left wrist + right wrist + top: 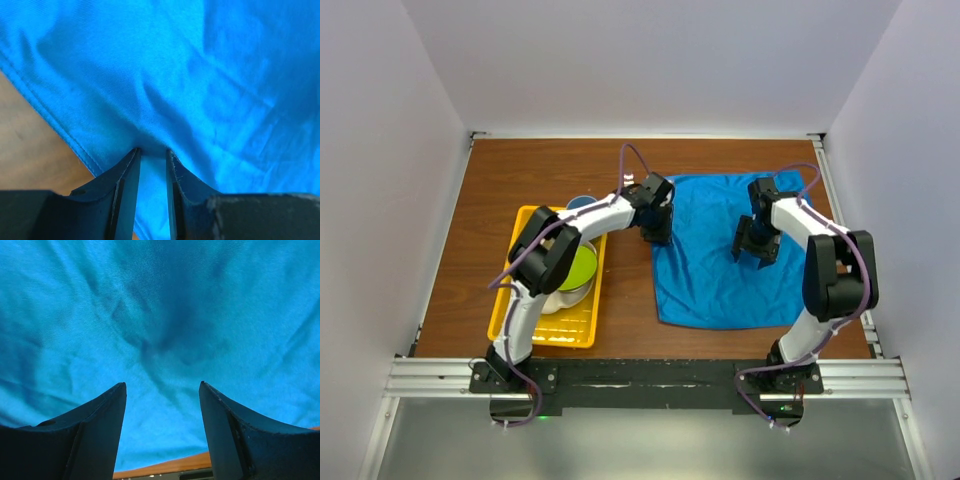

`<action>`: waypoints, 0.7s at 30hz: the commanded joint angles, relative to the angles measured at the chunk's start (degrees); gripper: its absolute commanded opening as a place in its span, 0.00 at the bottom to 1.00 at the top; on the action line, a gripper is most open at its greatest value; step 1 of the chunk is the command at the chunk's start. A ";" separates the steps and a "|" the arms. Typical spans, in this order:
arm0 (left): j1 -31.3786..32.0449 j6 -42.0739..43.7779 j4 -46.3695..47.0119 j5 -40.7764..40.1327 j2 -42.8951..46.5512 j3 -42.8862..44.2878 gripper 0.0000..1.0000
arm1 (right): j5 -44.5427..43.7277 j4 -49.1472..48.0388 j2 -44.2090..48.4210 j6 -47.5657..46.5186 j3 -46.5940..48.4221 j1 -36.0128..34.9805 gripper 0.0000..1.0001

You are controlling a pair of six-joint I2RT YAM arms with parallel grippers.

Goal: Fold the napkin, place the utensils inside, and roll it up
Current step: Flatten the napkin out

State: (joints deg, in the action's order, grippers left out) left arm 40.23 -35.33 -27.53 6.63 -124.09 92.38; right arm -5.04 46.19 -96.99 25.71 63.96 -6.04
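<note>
Obs.: table (500,180), brown wood. The napkin (710,290) lies spread flat on its right half, reaching close to the far-right corner. It is well apart from the yellow tray (575,325) by the left edge.

Left gripper (658,232) sits at the napkin's left hem. It looks clenched on a small pinch of cloth, with creases running into its fingertips (131,165). Right gripper (757,252) is over the napkin's middle, unclenched and holding nothing, its fingertips (107,407) low over the cloth. I cannot tell whether they touch it. Fork not located.

Step, as judged: straightening the napkin flat, before any fold. To do it well, lift the left hem only a little and carry it straight outwards to the left. The right gripper should pin the centre so the sheet does not slide, and the cloth should end up flat.

Orientation: nearly square, no marked long axis. Side hems run near-to-far and lean slightly.
</note>
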 commanded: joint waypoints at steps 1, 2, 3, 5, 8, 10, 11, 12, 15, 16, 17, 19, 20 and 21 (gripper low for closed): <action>-2.43 1.93 -1.91 -2.50 -5.79 6.31 0.32 | -0.76 -3.13 -5.55 0.48 3.78 1.29 0.64; -2.70 2.19 -2.52 -3.02 -6.51 7.89 0.33 | -0.76 -3.39 -6.80 0.39 4.58 1.73 0.64; -2.79 3.15 -4.44 -3.29 -7.03 11.65 0.33 | -0.76 -3.22 -8.29 0.04 5.63 2.00 0.64; -2.87 4.30 -7.00 -4.34 -7.74 15.45 0.35 | -2.51 -2.43 -11.63 -1.28 9.59 2.09 0.65; -2.87 5.01 -9.21 -3.39 -3.72 17.49 0.39 | -4.72 0.64 -13.31 -2.86 15.30 2.18 0.67; -2.87 4.75 -9.12 -2.07 2.23 14.25 0.42 | -4.81 1.70 -11.74 -3.56 16.89 2.09 0.68; -2.79 4.66 -8.77 -0.24 4.71 12.32 0.42 | -3.67 2.58 -8.86 -3.91 16.55 1.83 0.70; -2.79 4.48 -6.94 1.09 7.43 7.43 0.43 | -2.62 2.85 -6.74 -4.27 15.85 1.39 0.71; -2.79 4.57 -2.46 6.89 19.30 -3.99 0.46 | 1.51 2.94 3.01 -5.76 9.79 -2.38 0.74; -2.79 4.48 -1.66 7.77 25.42 -6.92 0.47 | 1.70 2.94 5.38 -6.55 6.12 -4.31 0.77; -2.87 4.40 -0.87 9.09 28.44 -12.17 0.47 | 2.13 2.76 9.67 -6.73 4.34 -9.55 0.78; -2.87 4.22 -1.03 9.45 36.61 -16.68 0.48 | 2.40 3.11 12.51 -5.60 0.38 -17.98 0.78; -2.87 4.13 -1.73 10.41 39.08 -20.10 0.48 | 1.97 3.02 13.57 -4.80 -0.67 -20.74 0.78; -2.96 3.87 -2.35 10.68 43.45 -21.35 0.48 | 0.92 2.76 15.32 -3.84 -2.16 -23.29 0.78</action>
State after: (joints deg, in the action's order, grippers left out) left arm 37.34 -31.88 -31.09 12.71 -92.27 77.84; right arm -5.19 47.27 -86.00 21.12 66.83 -17.98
